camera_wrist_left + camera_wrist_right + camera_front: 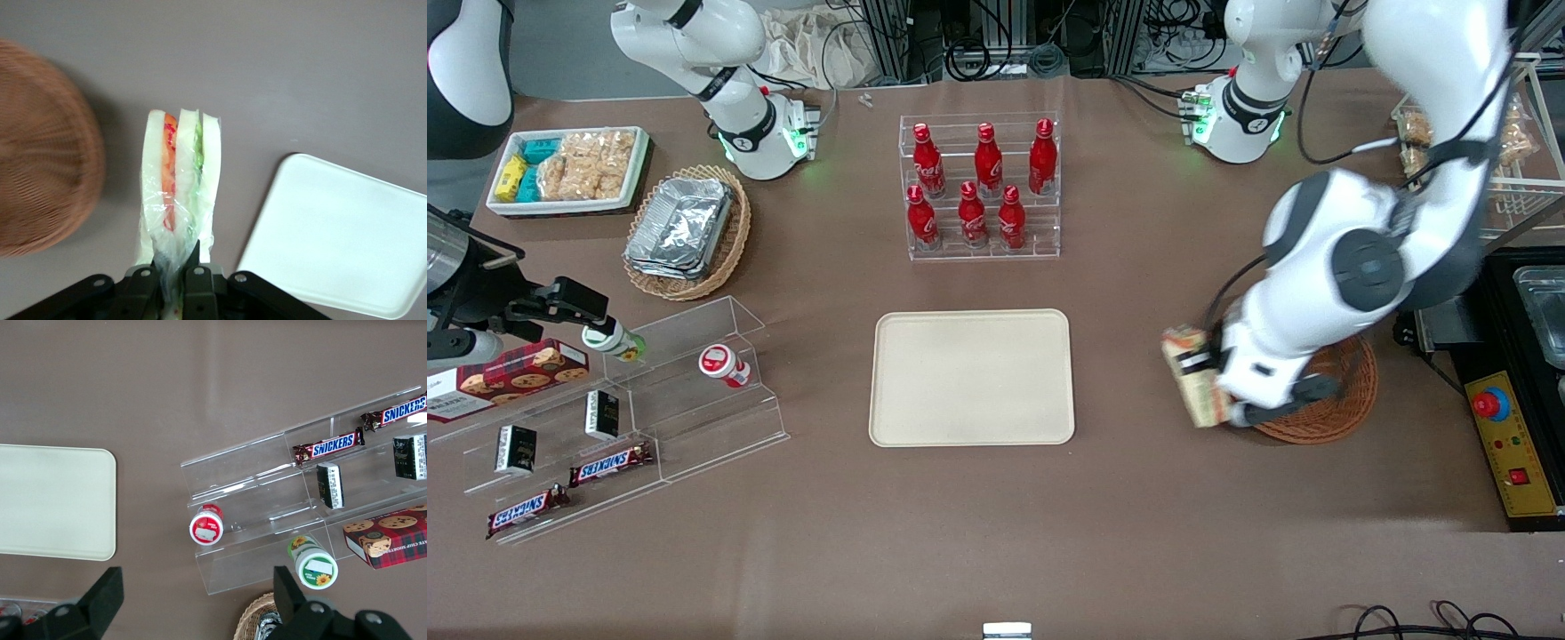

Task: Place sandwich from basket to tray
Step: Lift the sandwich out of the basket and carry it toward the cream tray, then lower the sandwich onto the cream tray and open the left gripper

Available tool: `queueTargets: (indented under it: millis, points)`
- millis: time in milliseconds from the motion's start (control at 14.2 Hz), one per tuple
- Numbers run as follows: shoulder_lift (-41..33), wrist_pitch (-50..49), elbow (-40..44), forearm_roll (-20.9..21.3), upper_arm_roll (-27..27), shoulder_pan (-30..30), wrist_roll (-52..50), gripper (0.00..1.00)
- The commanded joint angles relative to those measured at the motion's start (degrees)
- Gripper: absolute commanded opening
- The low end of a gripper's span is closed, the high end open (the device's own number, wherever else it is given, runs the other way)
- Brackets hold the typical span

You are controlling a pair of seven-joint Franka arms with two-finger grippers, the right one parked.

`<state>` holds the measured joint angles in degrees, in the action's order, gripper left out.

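The end effector hangs at the right of the front frame, just off the rim of the basket on the side toward the tray, with its fingers clamped on the sandwich; in the wrist view the sandwich shows edge-on, three white bread slices with orange, pink and green filling between, pinched at its wrapped end by the dark fingers; the basket lies to one side of it and a corner of the tray to the other, with bare tabletop under the wedge; the sandwich is therefore out of the basket, in the air, and not yet over the tray; the step in hand looks like the carry across to the tray, which sits at the centre of the front frame, apart from the end effector; to do it well the arm should likely keep its height until the wedge is over the flat middle of the tray, not its low rim; the grip seems to hold mostly wrap and a narrow end, so a smooth, unhurried move would guard against the wedge swinging or slipping; lowering until it nearly rests on the tray before releasing should keep it from toppling off the edge.
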<state>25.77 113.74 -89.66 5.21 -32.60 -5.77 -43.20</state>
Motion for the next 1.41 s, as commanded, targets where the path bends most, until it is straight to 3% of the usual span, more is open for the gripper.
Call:
queueTargets:
  millis: [0,211,492,703,844,914,984,1336]
  points:
    - [8.05,7.6,3.53,1.81,-0.27,5.48,1.63,0.0]
    - [13.67,13.33,3.53,7.26,-0.19,11.46,0.67,0.0]
    - [17.2,15.98,2.74,7.53,0.08,14.73,0.58,0.0]
    - [19.66,15.81,2.57,7.79,0.08,15.96,0.93,0.08]
    - [20.54,15.9,1.86,9.81,0.17,16.23,0.67,0.26]
    - [20.63,15.9,1.86,9.82,0.17,16.23,0.67,0.59]
    - [20.72,15.9,2.03,9.82,0.17,16.32,0.58,1.0]
    - [18.36,15.02,5.36,8.51,0.08,15.61,0.14,1.0]
